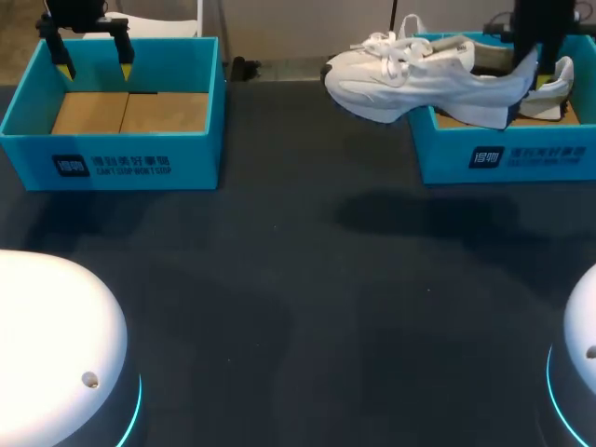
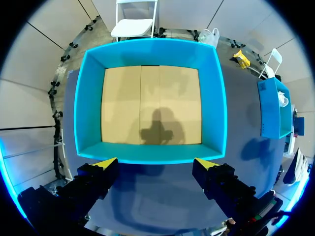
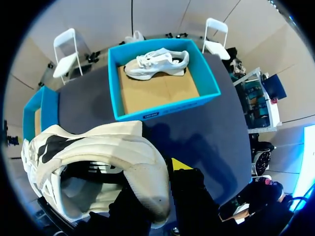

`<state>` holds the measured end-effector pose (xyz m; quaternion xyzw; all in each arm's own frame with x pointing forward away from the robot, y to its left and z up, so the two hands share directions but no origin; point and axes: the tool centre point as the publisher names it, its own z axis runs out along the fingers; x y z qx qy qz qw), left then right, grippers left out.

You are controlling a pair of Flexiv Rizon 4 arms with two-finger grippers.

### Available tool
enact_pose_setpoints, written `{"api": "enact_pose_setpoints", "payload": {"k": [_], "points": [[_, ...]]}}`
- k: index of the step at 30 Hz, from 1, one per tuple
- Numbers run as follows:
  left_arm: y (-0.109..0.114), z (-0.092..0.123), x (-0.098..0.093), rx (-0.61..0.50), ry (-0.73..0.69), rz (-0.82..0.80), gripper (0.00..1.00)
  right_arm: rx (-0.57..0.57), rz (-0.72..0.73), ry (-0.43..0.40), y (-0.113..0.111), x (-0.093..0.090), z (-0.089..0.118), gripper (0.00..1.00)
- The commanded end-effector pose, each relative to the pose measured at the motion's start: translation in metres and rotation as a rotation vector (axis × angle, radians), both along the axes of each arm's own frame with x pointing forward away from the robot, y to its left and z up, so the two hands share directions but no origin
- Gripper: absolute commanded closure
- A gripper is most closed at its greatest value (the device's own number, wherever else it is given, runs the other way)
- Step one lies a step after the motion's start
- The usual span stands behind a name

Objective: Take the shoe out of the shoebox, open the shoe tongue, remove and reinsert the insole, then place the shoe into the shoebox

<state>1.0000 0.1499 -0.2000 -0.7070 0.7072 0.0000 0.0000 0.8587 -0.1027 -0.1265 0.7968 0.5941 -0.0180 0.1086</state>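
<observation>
A white shoe hangs in the air over the left wall of the right blue shoebox, its toe pointing left over the table. My right gripper is shut on its heel. In the right wrist view the heel of the shoe sits between the fingers of the right gripper, one yellow fingertip showing outside it. Below lies the shoebox with a second white shoe inside. My left gripper stands open above the near half of the left box; the left gripper holds nothing.
The left blue box has only a cardboard floor inside. A second shoe rests in the right box behind the held one. Dark table surface stretches between and in front of the boxes.
</observation>
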Motion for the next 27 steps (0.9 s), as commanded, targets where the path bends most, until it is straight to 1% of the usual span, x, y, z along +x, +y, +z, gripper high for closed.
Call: {"api": "enact_pose_setpoints", "payload": {"k": [1,6,7,9,10,11,12,13,15,16,17,18,20,21,23,26,27], "points": [[0.0,0.0,0.0,0.0,0.0,0.0,0.0,0.002,0.002,-0.015,-0.001,-0.003,0.0,1.0],[0.0,0.0,0.0,0.0,0.0,0.0,0.0,0.002,0.002,-0.015,-0.001,-0.003,0.0,1.0],[0.0,0.0,0.0,0.0,0.0,0.0,0.0,-0.008,0.009,-0.004,0.002,-0.008,-0.006,1.0],[0.0,0.0,0.0,0.0,0.0,0.0,0.0,-0.124,0.032,0.024,0.01,-0.02,-0.018,1.0],[0.0,0.0,0.0,0.0,0.0,0.0,0.0,-0.152,0.038,0.017,0.014,-0.029,-0.023,1.0],[0.0,0.0,0.0,0.0,0.0,0.0,0.0,-0.124,0.049,0.011,0.016,-0.038,-0.027,1.0],[0.0,0.0,0.0,0.0,0.0,0.0,0.0,-0.128,0.043,0.019,0.018,-0.047,-0.032,1.0],[0.0,0.0,0.0,0.0,0.0,0.0,0.0,-0.159,0.044,0.022,0.023,-0.055,-0.037,1.0],[0.0,0.0,0.0,0.0,0.0,0.0,0.0,-0.129,0.054,0.014,0.033,-0.068,-0.047,1.0],[0.0,0.0,0.0,0.0,0.0,0.0,0.0,-0.176,0.055,0.018,0.04,-0.074,-0.052,1.0],[0.0,0.0,0.0,0.0,0.0,0.0,0.0,-0.191,0.05,0.017,0.045,-0.08,-0.057,1.0],[0.0,0.0,0.0,0.0,0.0,0.0,0.0,-0.17,0.05,0.01,0.049,-0.086,-0.063,1.0],[0.0,0.0,0.0,0.0,0.0,0.0,0.0,-0.169,0.031,0.022,0.057,-0.095,-0.073,1.0],[0.0,0.0,0.0,0.0,0.0,0.0,0.0,-0.129,0.028,0.025,0.064,-0.101,-0.081,1.0],[0.0,0.0,0.0,0.0,0.0,0.0,0.0,-0.145,0.025,0.042,0.077,-0.109,-0.093,1.0],[0.0,0.0,0.0,0.0,0.0,0.0,0.0,-0.127,0.001,0.048,0.093,-0.121,-0.106,1.0],[0.0,0.0,0.0,0.0,0.0,0.0,0.0,-0.081,-0.003,0.049,0.099,-0.125,-0.11,1.0]]}}
